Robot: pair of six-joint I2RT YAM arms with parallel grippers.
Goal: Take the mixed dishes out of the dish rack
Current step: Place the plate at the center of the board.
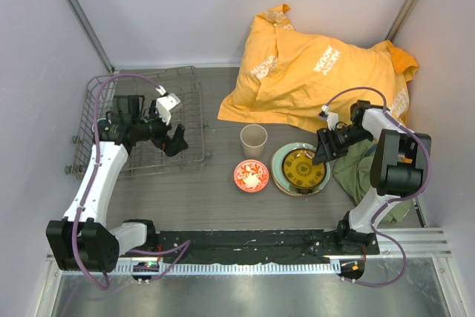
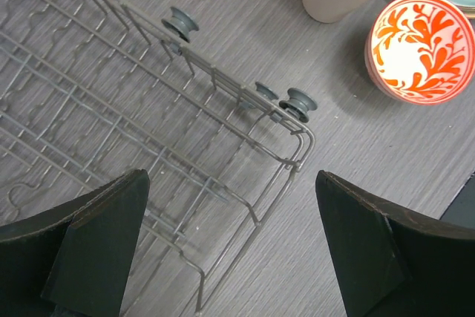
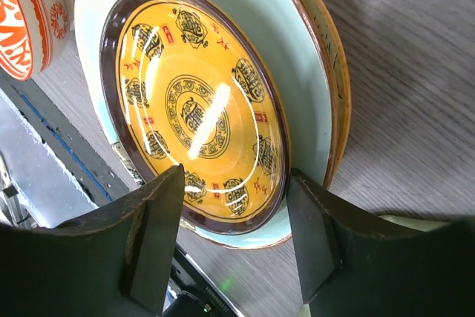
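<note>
The left gripper (image 1: 177, 142), jaws spread wide and empty, hovers over the near right corner of the dish rack (image 1: 141, 90), its arm stretched forward. The beige cup (image 1: 253, 140) and the red-and-white bowl (image 1: 251, 176) stand on the table (image 1: 200, 198) to the right of the rack. The right gripper (image 1: 323, 155), jaws parted and gripping nothing, hangs over the edge of the yellow patterned plate (image 1: 300, 168), which is stacked on the pale green plate (image 1: 277, 165). Its arm is bent inward.

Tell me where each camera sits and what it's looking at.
Top external: above and behind, looking down on dish rack, left arm, right arm.
Left wrist: behind the left gripper, over the rack's corner; its fingers show.
Right wrist: behind the right gripper, over the yellow-and-dark plate; fingers show.
All share the white-and-red bowl.
</note>
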